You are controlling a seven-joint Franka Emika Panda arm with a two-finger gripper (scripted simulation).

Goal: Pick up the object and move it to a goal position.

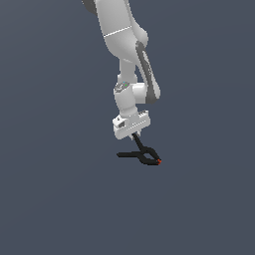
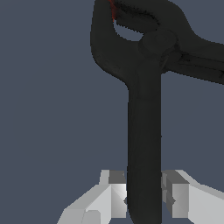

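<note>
The black spring clamp (image 1: 144,155) hangs just under my gripper (image 1: 132,133) in the middle of the exterior view. One thin handle runs up between my fingers, and the other points to the exterior view's left. Its looped jaw with the tiny red tip (image 1: 159,161) points to the exterior view's right. In the wrist view the held handle of the clamp (image 2: 144,131) fills the gap between my two grey fingertips (image 2: 116,194), which press on it from both sides. The red tip (image 2: 112,9) shows at the far end. My gripper (image 2: 144,197) is shut on that handle.
A plain dark grey-blue ground (image 1: 60,199) fills both views. The white arm (image 1: 124,50) comes down from the upper middle of the exterior view. No goal marker shows in either view.
</note>
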